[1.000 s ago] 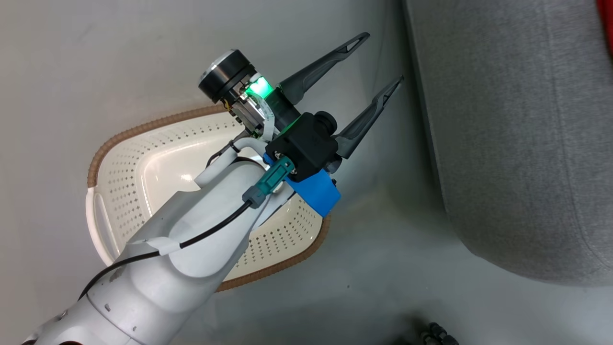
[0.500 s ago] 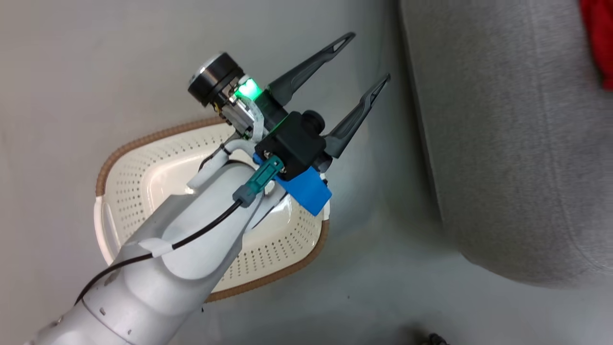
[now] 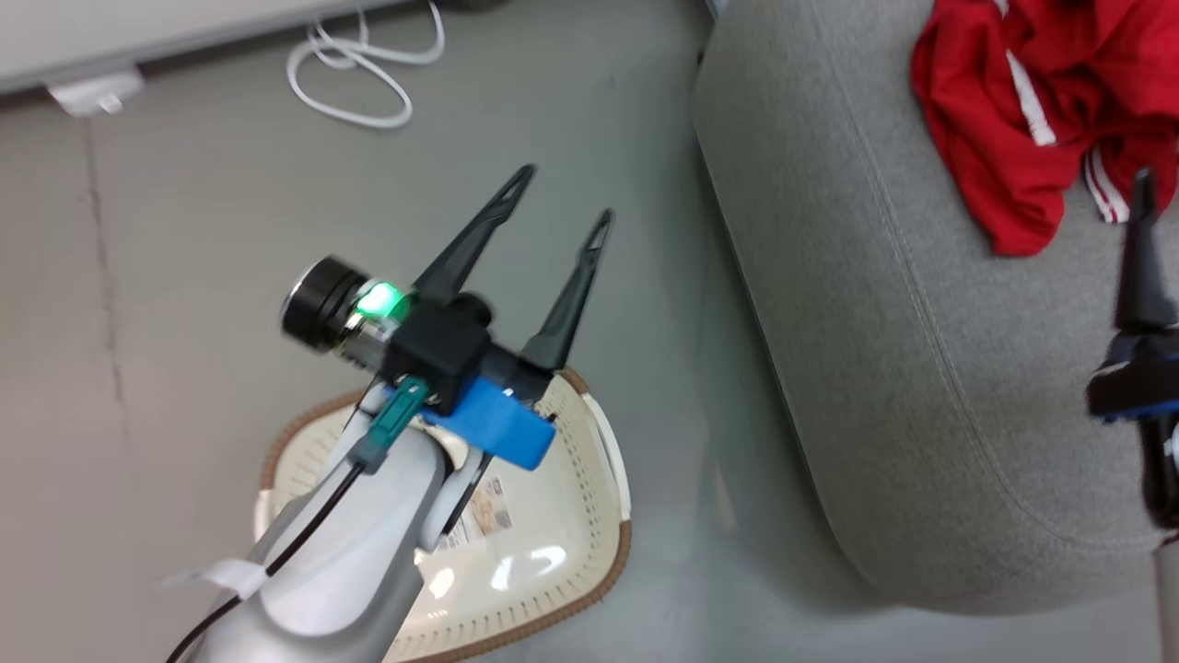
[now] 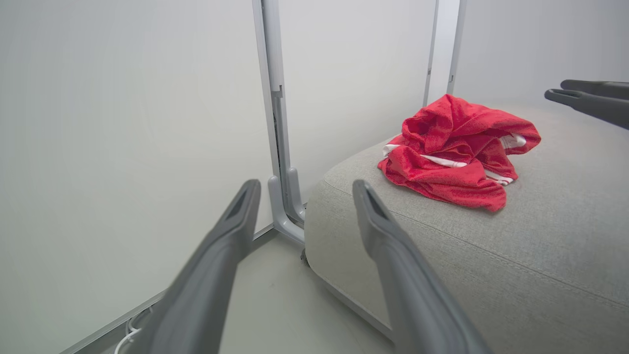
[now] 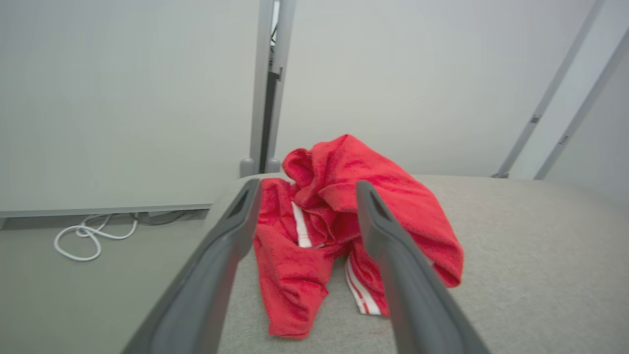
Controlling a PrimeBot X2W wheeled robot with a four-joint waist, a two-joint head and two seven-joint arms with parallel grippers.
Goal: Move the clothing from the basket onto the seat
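As the clothing (image 3: 1032, 110) lies bunched on the seat (image 3: 921, 387), straight ahead of the right gripper (image 5: 307, 186), that arm is the nearer of the 2; its gripper is spread wide and holds nothing. The left gripper (image 3: 564, 193), also wide and holding nothing, hangs above the basket (image 3: 624, 543), well apart from the heap.

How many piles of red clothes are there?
1. The clothes lie crumpled on the sofa, near its corner. The left arm hides part of the basket, so more might be in there.
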